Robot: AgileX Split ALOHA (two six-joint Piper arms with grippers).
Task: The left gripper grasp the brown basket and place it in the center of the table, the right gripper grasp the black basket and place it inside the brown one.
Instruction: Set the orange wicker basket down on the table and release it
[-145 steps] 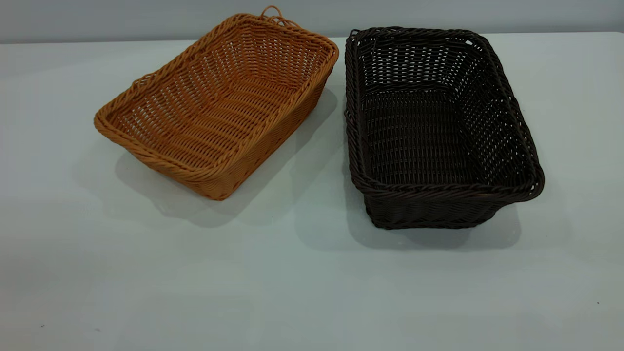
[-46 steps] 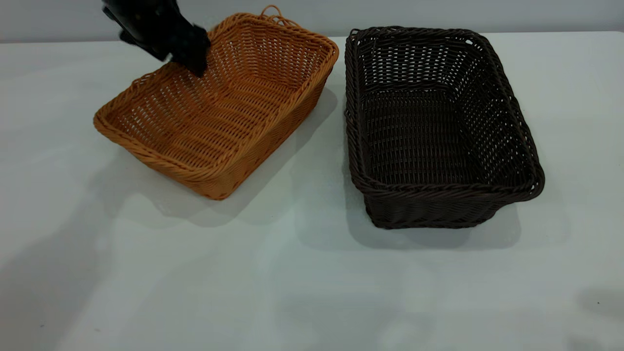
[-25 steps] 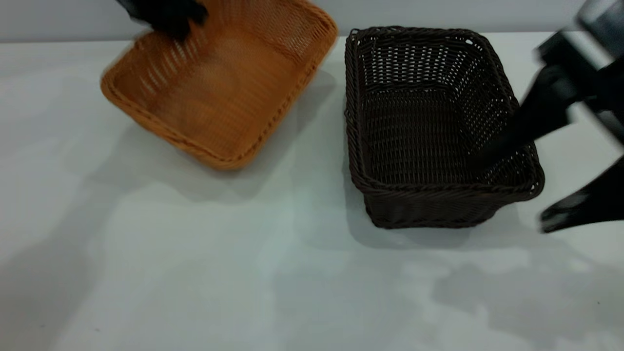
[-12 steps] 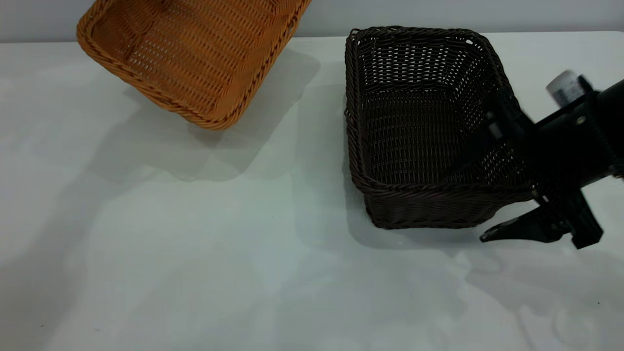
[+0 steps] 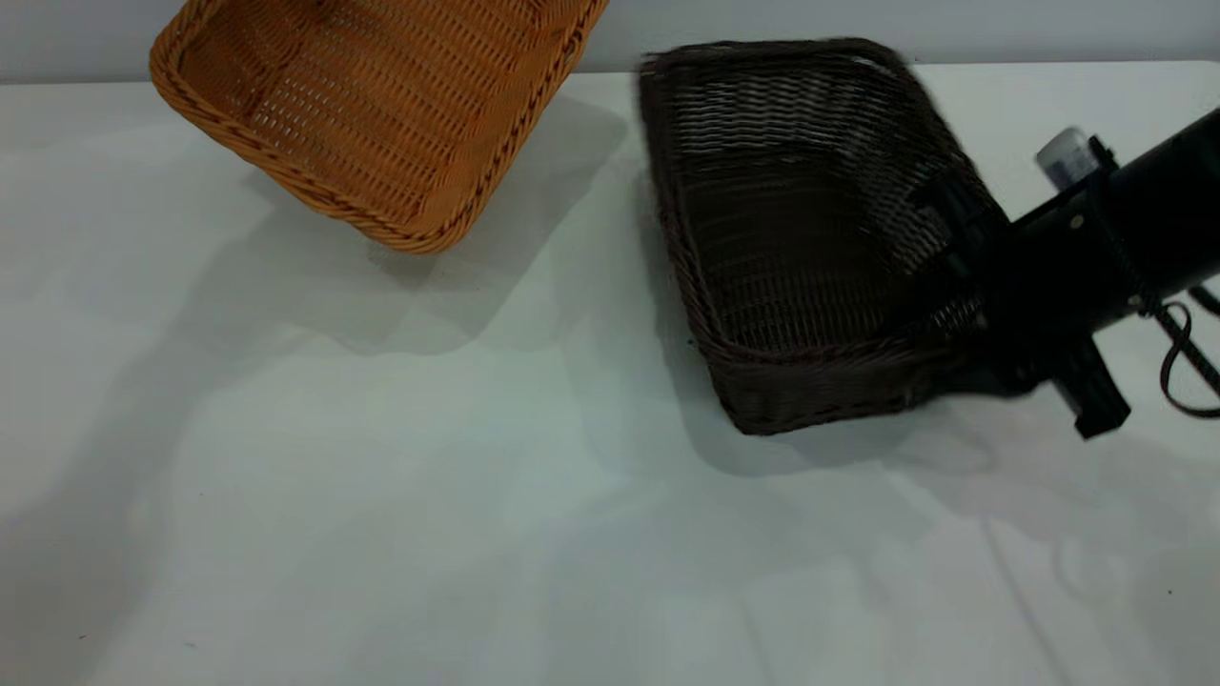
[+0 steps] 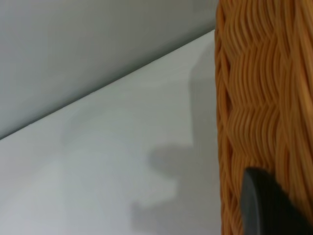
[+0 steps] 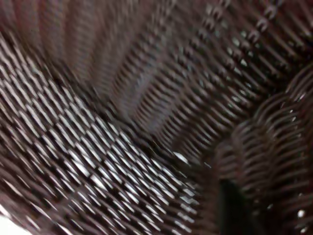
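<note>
1. My left gripper point(image 6: 266, 205) shows only as one dark finger against the outer weave of the brown basket point(image 5: 372, 114), so I cannot tell how far it is closed. The basket hangs tilted above the far left part of the desk point(image 5: 381, 534), its shadow thrown below it, so I judge it to be in my grip.
2. My right gripper point(image 5: 963, 286) reaches in from the right edge and is closing on the right-hand wall of the black basket point(image 5: 801, 238), near that basket's near right corner. The basket sits tipped toward the far right of the desk, its near left end low by the surface.
3. Step in hand: the brown basket is grasped, the black one is being grasped, and neither is placed; the middle of the desk is bare.
4. Next, I judge the left arm must carry the brown basket to the centre, level it and set it down.
5. The right arm should hold off until then, then bring the black basket over and lower it squarely; being the same size, it will nest tightly.
</note>
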